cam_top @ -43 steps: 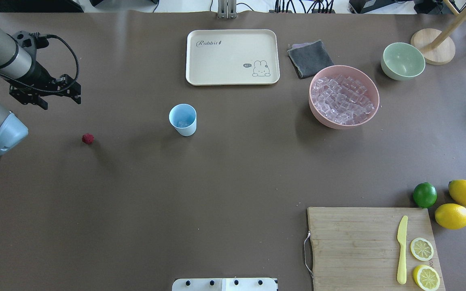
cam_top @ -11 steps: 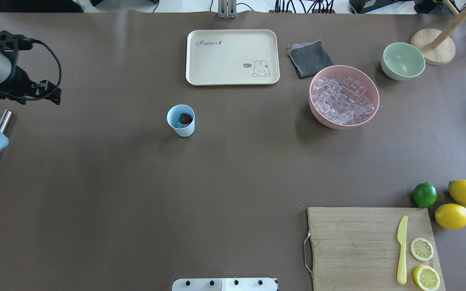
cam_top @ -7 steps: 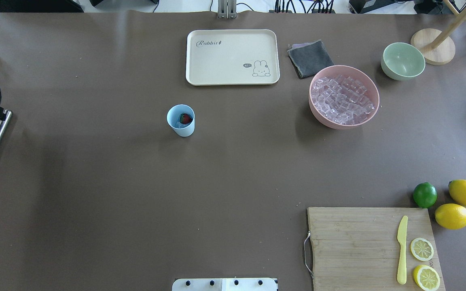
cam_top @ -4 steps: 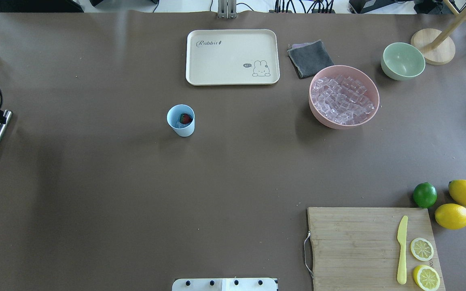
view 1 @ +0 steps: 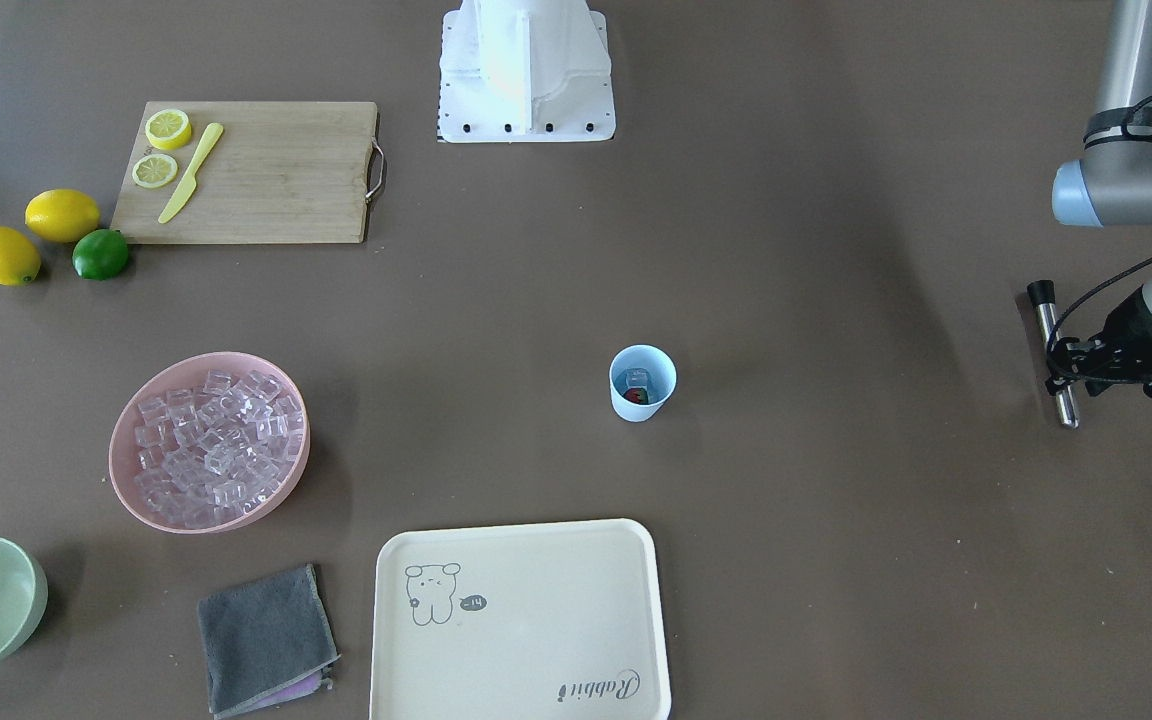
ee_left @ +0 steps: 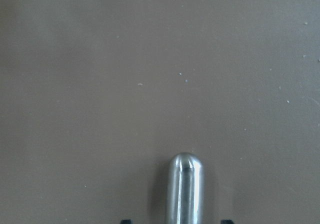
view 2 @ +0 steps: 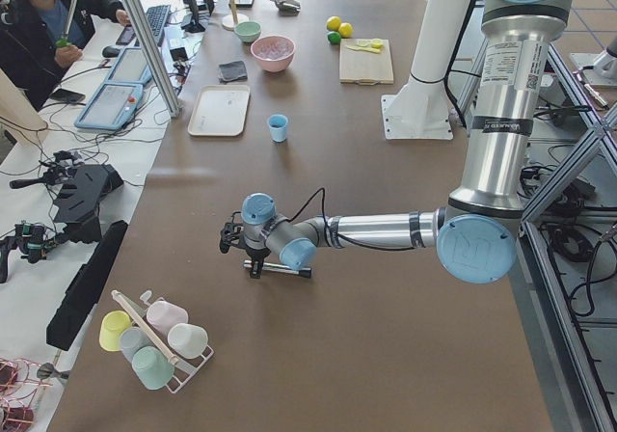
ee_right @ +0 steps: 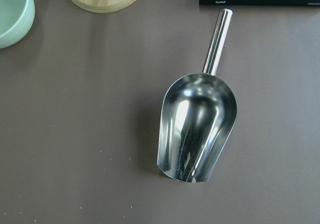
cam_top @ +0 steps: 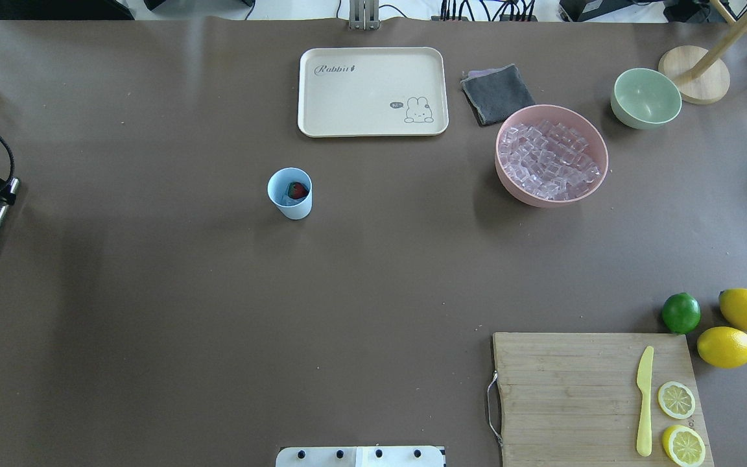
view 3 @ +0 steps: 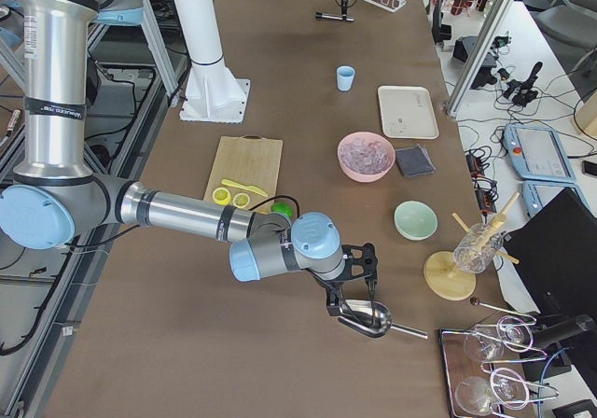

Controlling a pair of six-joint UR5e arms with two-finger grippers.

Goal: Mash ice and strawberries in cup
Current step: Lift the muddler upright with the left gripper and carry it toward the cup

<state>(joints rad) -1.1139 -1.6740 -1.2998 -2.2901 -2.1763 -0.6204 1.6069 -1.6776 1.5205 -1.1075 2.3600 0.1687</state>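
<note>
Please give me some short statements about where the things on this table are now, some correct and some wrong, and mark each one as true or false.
1. The strawberry is inside the light blue cup. True.
2. The pink bowl is empty. False: it is full of ice cubes.
3. The metal scoop stands in the pink bowl. False: it lies on the table, apart from the bowl.
4. The yellow knife lies on the cutting board. True.
5. The left gripper hangs over the cup. False: it is far from the cup, with its fingers on both sides of a metal rod.
</note>
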